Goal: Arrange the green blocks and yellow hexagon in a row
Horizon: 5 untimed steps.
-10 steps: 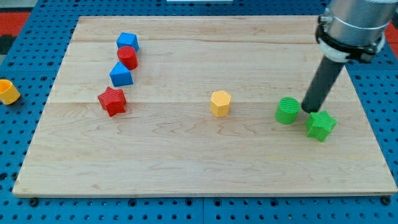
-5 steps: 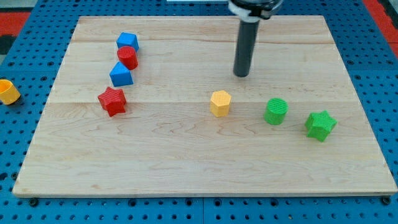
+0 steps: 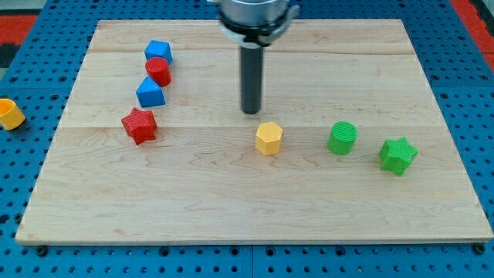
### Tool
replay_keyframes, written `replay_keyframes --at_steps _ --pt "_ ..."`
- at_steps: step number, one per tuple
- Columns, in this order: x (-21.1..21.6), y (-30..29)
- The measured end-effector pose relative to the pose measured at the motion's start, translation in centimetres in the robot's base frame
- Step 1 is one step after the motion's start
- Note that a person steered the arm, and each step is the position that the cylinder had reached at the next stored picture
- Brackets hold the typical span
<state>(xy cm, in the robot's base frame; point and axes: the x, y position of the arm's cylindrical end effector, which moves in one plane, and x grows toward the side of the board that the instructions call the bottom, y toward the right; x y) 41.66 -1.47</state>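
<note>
We see my tip (image 3: 251, 112) resting on the wooden board (image 3: 231, 208), just above the yellow hexagon (image 3: 269, 138) toward the view's top and slightly to its left; a narrow strip of wood seems to separate them, though we cannot tell for certain whether they touch. The arm carries no pincer at all, only the straight dark rod, so there is nothing to be spread or pressed together.

The 3 task pieces lie across the middle of the board. The yellow hexagon sits near the centre. To the view's right of it, with a clear gap, stands the green cylinder (image 3: 342, 138), at about the same height in the view. Further right and a little lower lies the green star (image 3: 397, 155), near the cylinder but apart from it. Together the 3 form a loose line that dips slightly toward the view's bottom at its right end.

On the view's left we see 4 other blocks in a slanted column: a blue block (image 3: 158, 52) at the top, a red cylinder (image 3: 159, 71) touching it just below, a second blue block (image 3: 150, 93) beneath that, and a red star (image 3: 140, 125) lowest. Off the board, at the view's left edge, a yellow piece (image 3: 10, 113) sits on the blue pegboard (image 3: 31, 255).
</note>
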Motion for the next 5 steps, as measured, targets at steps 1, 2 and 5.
replay_keyframes --at_steps 1,2,5 --pt "5.7 -2.7" --pt "9.5 -3.9" --pt "7.7 5.3"
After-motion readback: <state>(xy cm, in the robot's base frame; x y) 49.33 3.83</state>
